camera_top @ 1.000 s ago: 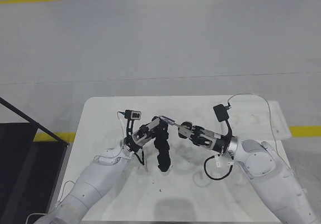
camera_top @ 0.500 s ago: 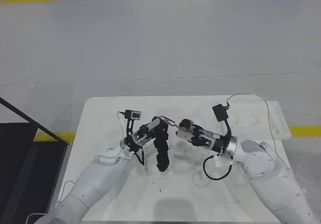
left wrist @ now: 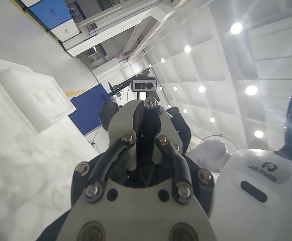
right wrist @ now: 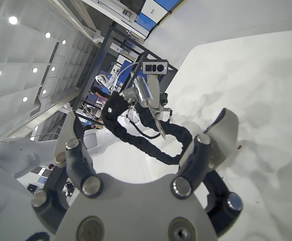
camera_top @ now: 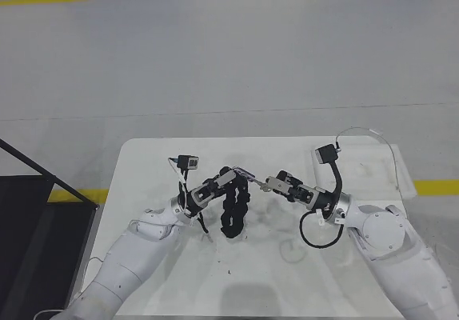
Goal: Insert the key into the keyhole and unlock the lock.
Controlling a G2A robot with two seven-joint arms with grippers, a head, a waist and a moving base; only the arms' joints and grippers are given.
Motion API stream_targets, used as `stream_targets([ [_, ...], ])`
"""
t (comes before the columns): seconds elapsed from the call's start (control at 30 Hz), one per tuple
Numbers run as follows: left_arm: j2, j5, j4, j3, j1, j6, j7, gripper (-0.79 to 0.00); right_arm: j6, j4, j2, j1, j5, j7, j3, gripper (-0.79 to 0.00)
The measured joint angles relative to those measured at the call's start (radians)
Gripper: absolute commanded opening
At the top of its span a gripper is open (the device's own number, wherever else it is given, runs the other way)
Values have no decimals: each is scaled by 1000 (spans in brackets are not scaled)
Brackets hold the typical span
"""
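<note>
The lock is a black fabric-covered cable (camera_top: 233, 212) with a silver cylinder (right wrist: 143, 92) at its upper end. My left gripper (camera_top: 228, 178) is shut on the lock just below the cylinder and holds it above the white table (camera_top: 253, 280); the cable loop hangs down. In the left wrist view the fingers (left wrist: 125, 119) press on the black cable (left wrist: 146, 126). A flat silver key (right wrist: 158, 124) sticks out of the cylinder's end. My right gripper (right wrist: 146, 129) is open, its fingers wide apart, a little back from the key without touching it. It stands just right of the lock (camera_top: 271, 182).
A white foam tray (camera_top: 365, 172) lies at the table's back right corner. A black metal frame (camera_top: 13, 208) stands off the table's left side. Small dark specks dot the tabletop near the front.
My right gripper has drawn back to the right, away from the lock, and the key stays in the cylinder. The left gripper and the hanging cable shifted slightly.
</note>
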Motion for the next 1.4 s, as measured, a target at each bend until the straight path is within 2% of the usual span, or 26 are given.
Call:
stream_targets([
  [0.2,1,134,-81,-29,47,37,96,-785,61,6,-2,24,-21,8,-13,0],
  [0.43,1,182,-110,-54,74,56,126,-785,76,-9,-5,25,-15,1,-23,0],
  [1.0,-10,241,-118,-59,79,97,108,-785,57,-7,-13,35,4,-20,-34,0],
  [1.4,-16,238,-95,-83,76,91,120,-785,76,12,-10,22,-50,-20,-18,0],
])
